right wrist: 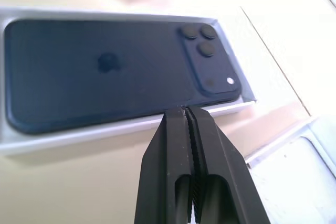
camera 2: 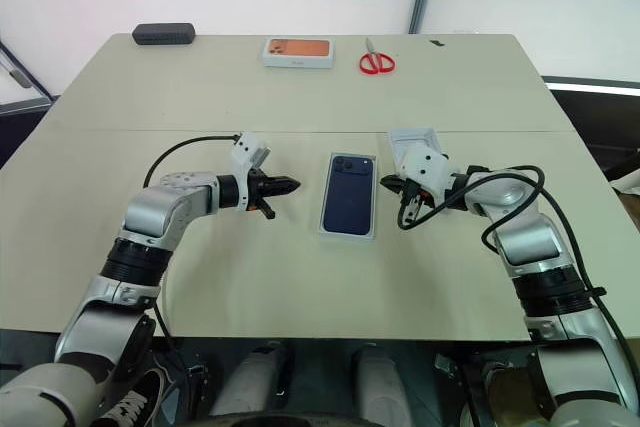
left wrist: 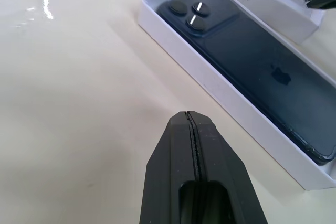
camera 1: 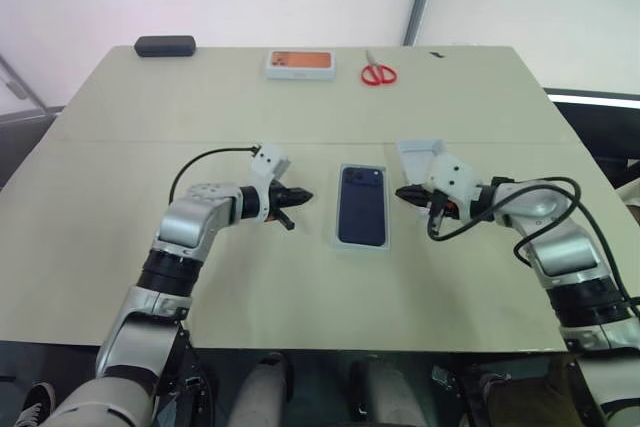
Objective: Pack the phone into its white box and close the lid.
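Left eye view, going from left to right: the left claw [camera 1: 297, 194] hovers over the beige desk [camera 1: 120, 147], its two black fingers pressed together and holding nothing. Just to its right lies the white box [camera 1: 361, 206], a shallow cardboard tray, with the phone [camera 1: 362, 209] flat inside it, glossy navy back up and its square camera bump at the far end. Right of the box the right claw [camera 1: 403, 192] points back at it, fingers likewise pressed together, empty. Just behind that claw sits the lid [camera 1: 415, 153], white cardboard, its side printed "iPhone". Far beyond lie a dark case [camera 1: 165, 45], an orange-pictured box [camera 1: 300, 63] and red scissors [camera 1: 378, 73].
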`<move>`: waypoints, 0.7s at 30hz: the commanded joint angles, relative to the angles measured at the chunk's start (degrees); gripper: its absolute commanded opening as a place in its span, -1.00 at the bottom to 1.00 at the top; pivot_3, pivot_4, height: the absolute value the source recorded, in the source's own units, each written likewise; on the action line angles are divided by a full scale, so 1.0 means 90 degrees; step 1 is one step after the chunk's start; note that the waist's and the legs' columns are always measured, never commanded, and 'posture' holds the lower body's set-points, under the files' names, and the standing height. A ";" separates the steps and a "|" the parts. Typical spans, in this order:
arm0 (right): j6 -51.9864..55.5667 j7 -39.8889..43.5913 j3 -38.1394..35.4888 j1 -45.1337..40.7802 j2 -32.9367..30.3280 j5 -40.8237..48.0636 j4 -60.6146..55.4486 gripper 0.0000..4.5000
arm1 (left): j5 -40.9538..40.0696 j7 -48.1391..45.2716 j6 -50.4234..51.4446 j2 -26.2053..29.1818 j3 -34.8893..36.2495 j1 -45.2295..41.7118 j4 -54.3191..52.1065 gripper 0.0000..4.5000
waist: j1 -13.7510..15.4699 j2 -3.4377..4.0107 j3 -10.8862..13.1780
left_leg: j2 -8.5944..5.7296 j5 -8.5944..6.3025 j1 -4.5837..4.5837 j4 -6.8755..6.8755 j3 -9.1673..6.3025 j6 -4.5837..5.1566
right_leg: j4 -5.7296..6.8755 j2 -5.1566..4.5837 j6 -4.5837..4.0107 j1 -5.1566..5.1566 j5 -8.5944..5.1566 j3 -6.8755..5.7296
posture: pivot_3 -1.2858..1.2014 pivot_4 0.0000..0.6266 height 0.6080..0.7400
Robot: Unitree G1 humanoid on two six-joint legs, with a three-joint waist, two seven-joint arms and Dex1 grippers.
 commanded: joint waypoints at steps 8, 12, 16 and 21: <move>0.1969 -0.0886 -0.0304 -0.0466 0.0088 0.0132 -0.0210 0.99 | -0.0149 -0.0156 -0.0939 0.0048 0.0329 0.0120 -0.0388 0.99 | -0.0009 0.0001 0.0001 | -0.0001 0.0000 -0.0001 -0.0001 0.0003 0.0001 | 0.0000 0.0000 -0.0001 -0.0003 0.0000 0.0000 | 0.03 -0.52 1.00; 0.4585 -0.1400 -0.0926 -0.0918 0.0618 0.1098 -0.1032 0.99 | -0.0414 -0.0483 -0.1137 0.0161 0.0525 0.0335 -0.0683 0.99 | -0.0052 0.0006 0.0003 | 0.0009 -0.0001 -0.0001 -0.0005 -0.0003 0.0001 | 0.0008 0.0003 -0.0002 -0.0017 0.0001 0.0018 | 0.03 -0.52 1.00; 0.5672 -0.2090 -0.0473 -0.1088 0.0447 0.0739 -0.1490 0.99 | -0.0514 -0.0991 -0.1787 0.0435 0.0612 0.0666 -0.0839 0.99 | -0.0011 0.0009 0.0002 | 0.0009 -0.0001 -0.0003 -0.0005 -0.0004 0.0001 | 0.0021 0.0002 -0.0005 -0.0027 0.0000 0.0021 | 0.03 -0.52 1.00; 0.7532 -0.2697 -0.0944 -0.1567 0.1078 0.1013 -0.1539 0.99 | -0.0569 -0.1439 -0.2263 0.0712 0.0568 0.0929 -0.0794 0.99 | 0.0014 0.0011 0.0003 | 0.0008 -0.0003 -0.0006 -0.0007 0.0002 0.0006 | 0.0013 -0.0008 -0.0006 -0.0028 0.0000 0.0026 | 0.03 -0.52 1.00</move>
